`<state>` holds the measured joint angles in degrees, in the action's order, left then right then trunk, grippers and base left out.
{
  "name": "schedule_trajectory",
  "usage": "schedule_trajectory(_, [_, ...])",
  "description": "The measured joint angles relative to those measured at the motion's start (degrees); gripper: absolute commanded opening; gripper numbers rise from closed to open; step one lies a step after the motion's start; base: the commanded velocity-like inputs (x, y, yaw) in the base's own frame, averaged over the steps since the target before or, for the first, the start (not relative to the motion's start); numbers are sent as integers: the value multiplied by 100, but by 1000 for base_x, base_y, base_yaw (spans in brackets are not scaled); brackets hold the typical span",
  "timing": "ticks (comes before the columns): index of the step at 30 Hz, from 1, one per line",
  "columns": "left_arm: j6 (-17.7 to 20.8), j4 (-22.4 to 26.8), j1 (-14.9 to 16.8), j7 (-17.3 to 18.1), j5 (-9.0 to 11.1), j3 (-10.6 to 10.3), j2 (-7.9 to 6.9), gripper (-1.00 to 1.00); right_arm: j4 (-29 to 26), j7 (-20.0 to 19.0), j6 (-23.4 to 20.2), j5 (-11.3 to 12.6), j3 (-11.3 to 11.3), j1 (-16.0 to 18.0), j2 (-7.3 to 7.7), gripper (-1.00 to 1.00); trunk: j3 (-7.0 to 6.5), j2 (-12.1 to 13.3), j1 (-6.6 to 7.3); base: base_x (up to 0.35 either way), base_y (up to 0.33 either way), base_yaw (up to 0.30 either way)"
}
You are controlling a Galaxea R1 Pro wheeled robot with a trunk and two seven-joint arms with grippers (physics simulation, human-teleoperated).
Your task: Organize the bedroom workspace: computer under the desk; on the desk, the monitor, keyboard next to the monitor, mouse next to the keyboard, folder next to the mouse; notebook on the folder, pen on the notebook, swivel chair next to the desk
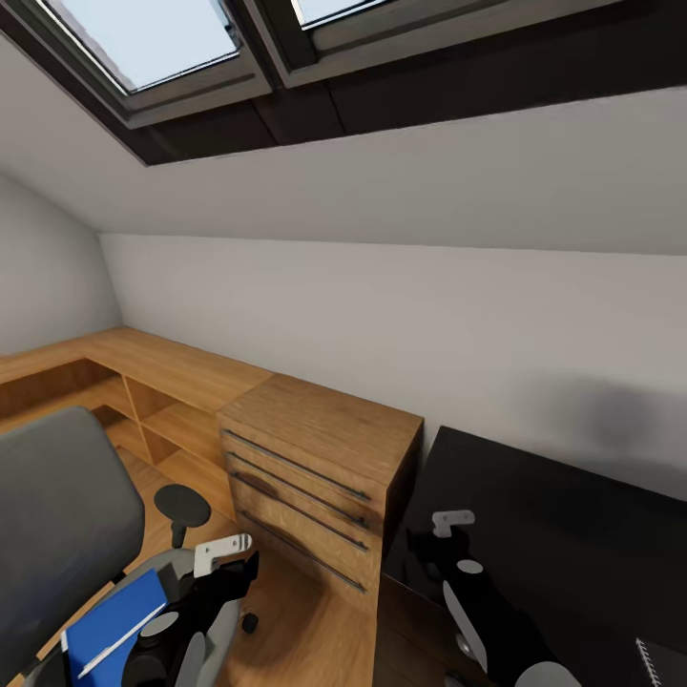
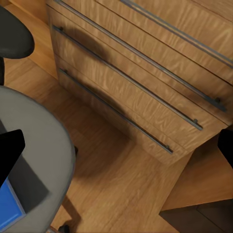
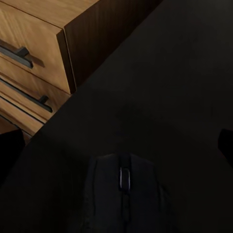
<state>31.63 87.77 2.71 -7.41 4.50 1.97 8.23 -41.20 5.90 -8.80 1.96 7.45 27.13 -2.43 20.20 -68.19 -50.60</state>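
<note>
Left end effector (image 1: pixel 229 561) open, low; right end effector (image 1: pixel 448 539) open, extended forward.

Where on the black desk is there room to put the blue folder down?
The desk is bare from the wooden chest of drawers across toward the wall. The mouse lies under the right gripper, and a notebook sits at the near right corner.

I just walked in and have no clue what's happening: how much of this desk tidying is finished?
Done: the mouse lies on the black desk, and a spiral-bound notebook sits at the desk's near edge. In hand: nothing; the left gripper hovers over the swivel chair, jaws spread. Left: the blue folder, with a pale pen on it, is on the chair seat. Monitor, keyboard, computer: can't judge.
</note>
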Motion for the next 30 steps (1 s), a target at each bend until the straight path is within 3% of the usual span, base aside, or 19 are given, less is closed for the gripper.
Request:
schedule_trajectory(6, [0,5,-2,1,-2,2,0,100,-15,16,-469,16,-10,7,0,100,0,0,0,0,0,0])
schedule_trajectory(25, [8,4,-1,2,2,0,0,100,-11,45,-903,40,-36,99,2,100,0,0,0,0,0,0])
schedule_trajectory(30, [9,3,0,2,2,-1,0,100,-3,42,-960,38,-145,124,2,100,0,0,0,0,0,0])
